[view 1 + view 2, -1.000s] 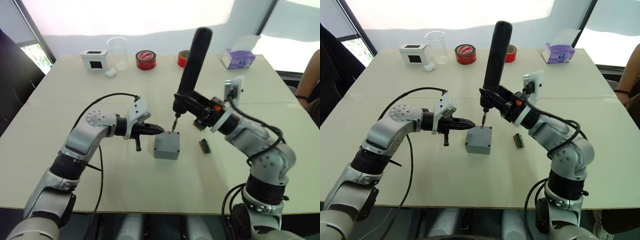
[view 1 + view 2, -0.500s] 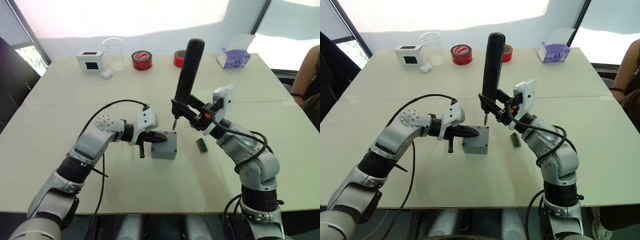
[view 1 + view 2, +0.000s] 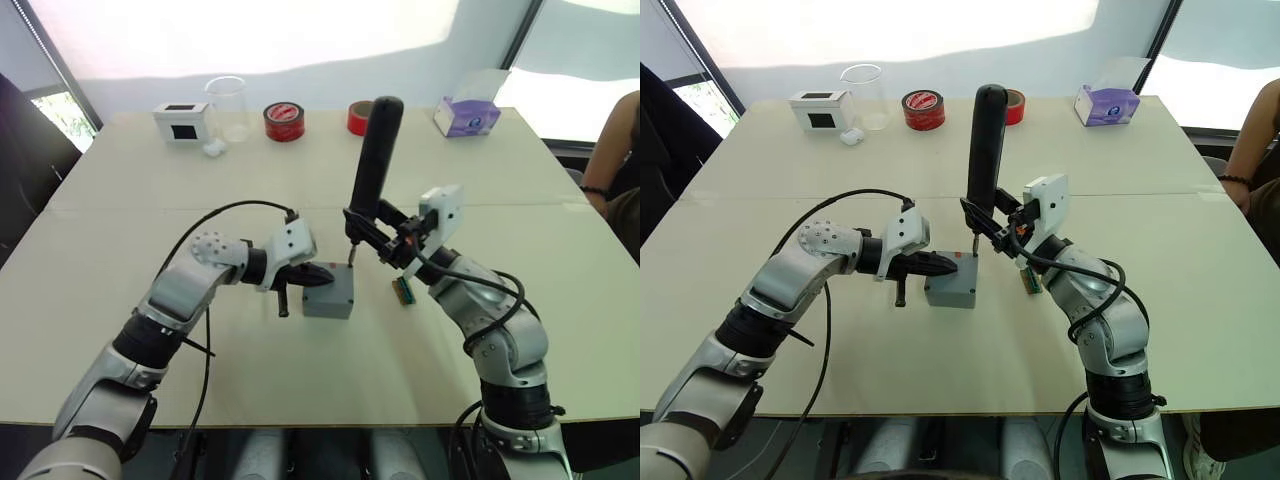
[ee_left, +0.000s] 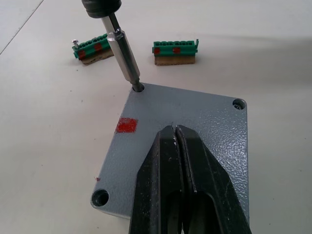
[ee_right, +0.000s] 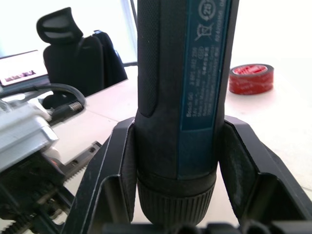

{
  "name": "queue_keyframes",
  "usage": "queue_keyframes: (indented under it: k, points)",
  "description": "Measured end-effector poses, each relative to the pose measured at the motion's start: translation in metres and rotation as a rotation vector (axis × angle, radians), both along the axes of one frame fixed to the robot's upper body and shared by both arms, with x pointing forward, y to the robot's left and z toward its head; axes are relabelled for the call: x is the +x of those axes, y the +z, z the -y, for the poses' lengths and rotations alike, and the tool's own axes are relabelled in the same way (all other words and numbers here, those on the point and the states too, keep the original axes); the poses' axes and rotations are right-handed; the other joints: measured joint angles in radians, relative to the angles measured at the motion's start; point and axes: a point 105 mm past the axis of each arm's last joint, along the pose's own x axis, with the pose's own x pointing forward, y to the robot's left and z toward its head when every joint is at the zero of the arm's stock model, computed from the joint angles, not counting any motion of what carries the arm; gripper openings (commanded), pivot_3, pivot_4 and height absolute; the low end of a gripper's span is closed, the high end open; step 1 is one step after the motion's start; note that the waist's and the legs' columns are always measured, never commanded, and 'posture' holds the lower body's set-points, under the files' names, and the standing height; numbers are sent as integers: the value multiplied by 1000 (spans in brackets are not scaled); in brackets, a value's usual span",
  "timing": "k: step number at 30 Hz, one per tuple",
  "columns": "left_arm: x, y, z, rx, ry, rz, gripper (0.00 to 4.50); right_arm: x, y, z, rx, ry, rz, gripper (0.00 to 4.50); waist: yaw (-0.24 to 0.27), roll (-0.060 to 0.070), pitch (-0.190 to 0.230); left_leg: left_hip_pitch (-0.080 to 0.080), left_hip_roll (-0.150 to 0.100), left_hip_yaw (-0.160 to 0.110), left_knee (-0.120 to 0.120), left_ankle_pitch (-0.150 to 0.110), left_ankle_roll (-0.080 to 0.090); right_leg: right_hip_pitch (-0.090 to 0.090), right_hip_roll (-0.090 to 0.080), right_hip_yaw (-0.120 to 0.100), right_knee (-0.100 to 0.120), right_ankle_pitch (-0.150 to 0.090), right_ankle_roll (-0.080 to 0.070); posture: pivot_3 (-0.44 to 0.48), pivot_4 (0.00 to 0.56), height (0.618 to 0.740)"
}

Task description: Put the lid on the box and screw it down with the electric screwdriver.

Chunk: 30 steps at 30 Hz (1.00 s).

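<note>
Left wrist view: the left gripper [image 4: 176,134] has its jaws pressed together, tips resting on the lid [image 4: 195,126], which sits on the box [image 3: 329,291] near the middle of the desk [image 3: 120,200]. The lid carries a red mark and three visible corner screw holes. The electric screwdriver [image 3: 372,160] has its thin metal bit set in the lid's corner hole toward 11 o'clock in the left wrist view. In the left eye view its long axis stands nearly upright, tip down, top leaning slightly toward 1 o'clock. The right gripper [image 5: 178,161] has its jaws clamped around the tool's lower body.

Just beyond the box lie two green terminal strips [image 4: 175,51]. Along the desk's far edge, at 12 o'clock, stand one white box [image 3: 181,121], one clear beaker [image 3: 229,106], two red tape rolls [image 3: 284,120] and one purple tissue box [image 3: 467,115].
</note>
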Motion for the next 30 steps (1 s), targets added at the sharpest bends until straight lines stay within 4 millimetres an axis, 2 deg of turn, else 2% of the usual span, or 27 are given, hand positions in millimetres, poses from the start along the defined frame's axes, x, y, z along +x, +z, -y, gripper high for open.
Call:
queue_keyframes:
  k: [11,20,30]
  points:
    - [-2,-1,-1,6,1,-13,0,-3,-4,-2,-62,7,32,1774,1,-1,-1,3,0,0,0,0,0,2,0,0,-1,0,0,0,150,740]
    - [-3,-6,-2,10,3,-28,0,0,-13,2,-32,-12,-3,1774,2,-4,-3,17,0,0,-2,-1,1,17,0,0,-3,-2,-2,0,150,740]
    - [-3,-8,-3,15,9,-28,0,-6,-20,5,-52,10,6,1774,1,-8,-8,18,0,-1,-2,-1,1,17,-1,0,-3,-2,-2,0,150,740]
